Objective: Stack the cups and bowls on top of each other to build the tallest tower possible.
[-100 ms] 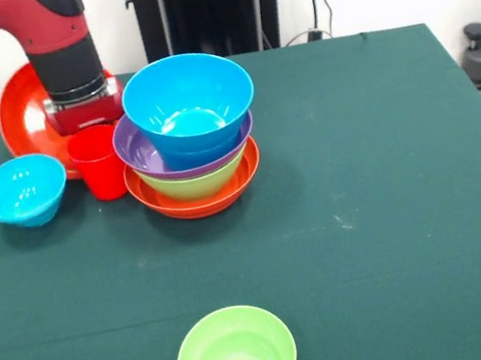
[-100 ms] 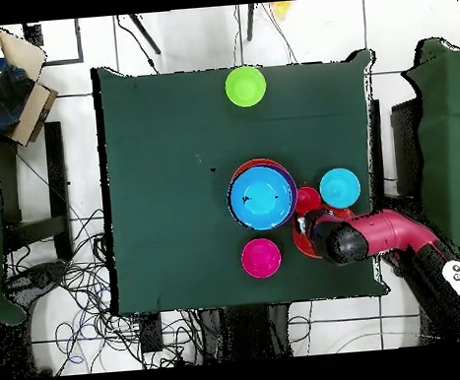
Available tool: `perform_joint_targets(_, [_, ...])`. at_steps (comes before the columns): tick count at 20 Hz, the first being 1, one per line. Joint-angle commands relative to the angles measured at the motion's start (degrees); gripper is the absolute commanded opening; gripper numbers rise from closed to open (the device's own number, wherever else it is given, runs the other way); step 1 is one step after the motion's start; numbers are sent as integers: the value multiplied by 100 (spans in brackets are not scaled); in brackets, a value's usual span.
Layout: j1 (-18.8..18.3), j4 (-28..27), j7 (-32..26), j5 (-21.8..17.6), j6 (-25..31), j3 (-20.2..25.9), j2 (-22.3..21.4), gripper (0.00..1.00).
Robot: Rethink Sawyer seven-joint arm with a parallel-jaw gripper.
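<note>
Green cloth covers the surface [image 1: 395, 209]; at upper left the hand [image 1: 85, 114] is down low just behind the upright red cup [image 1: 100, 163], beside the tower [image 1: 189, 142]; its grip cannot be told.

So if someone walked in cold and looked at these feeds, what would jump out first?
Probably the tower near the table's middle: a blue bowl nested over purple, green and a wide orange base. Next, the red arm beside it, its end effector down low just behind the red cup, with another orange bowl behind. A lone green bowl sits at the opposite edge.
</note>
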Motion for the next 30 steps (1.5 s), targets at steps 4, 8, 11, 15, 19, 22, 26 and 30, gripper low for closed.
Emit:
perform_joint_targets(4, [349, -436, -739, -568, -327, -273, 293, 0])
perform_joint_targets(8, [331, -280, -725, -505, -272, -276, 112, 0])
perform_joint_targets(11, [337, -191, -685, -480, -266, -287, 6, 0])
perform_joint_targets(15, [344, -53, -632, -416, -233, -278, -153, 0])
perform_joint_targets(19, [286, 89, -712, -317, -127, -254, -317, 100])
perform_joint_targets(22, [237, 165, -718, -235, -103, -212, -422, 100])
perform_joint_targets(26, [178, 426, -735, -88, -19, -159, -708, 100])
perform_joint_targets(30, [112, 568, -823, 67, 85, -86, -888, 100])
